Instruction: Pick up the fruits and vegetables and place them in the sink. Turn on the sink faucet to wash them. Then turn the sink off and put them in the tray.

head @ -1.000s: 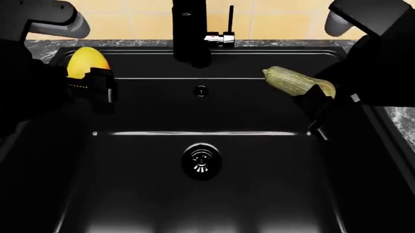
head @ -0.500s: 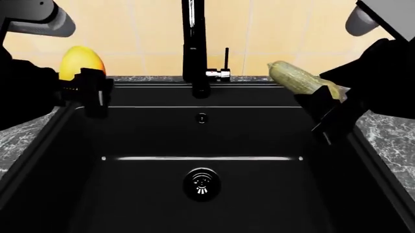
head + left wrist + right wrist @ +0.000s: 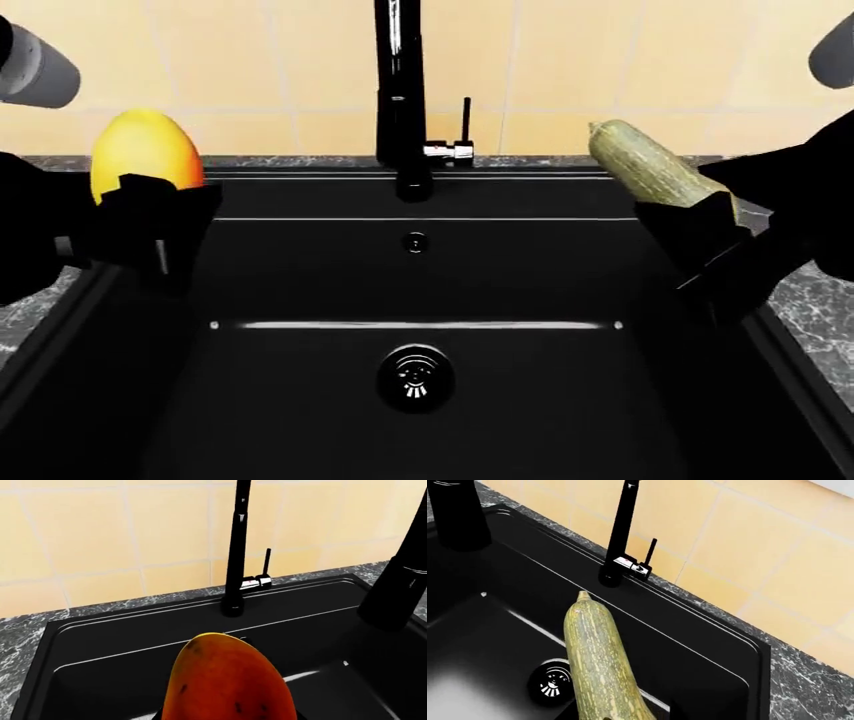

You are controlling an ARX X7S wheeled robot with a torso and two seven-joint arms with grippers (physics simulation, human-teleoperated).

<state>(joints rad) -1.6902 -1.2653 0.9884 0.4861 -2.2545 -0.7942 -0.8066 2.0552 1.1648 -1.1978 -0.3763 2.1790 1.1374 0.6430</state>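
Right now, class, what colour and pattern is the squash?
Pale green with tan streaks, the squash shows best in the right wrist view.

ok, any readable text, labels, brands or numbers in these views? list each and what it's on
None readable.
The sink faucet has no lettering that shows.
The drain has pale marks, too small to tell whether they are text.
The mango, squash, sink and wall tiles are unmarked.

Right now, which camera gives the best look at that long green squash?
The right wrist view: the squash fills the foreground, stem tip and striped skin plain. The head view shows only its upper part above the right end effector. The left wrist view does not show it.
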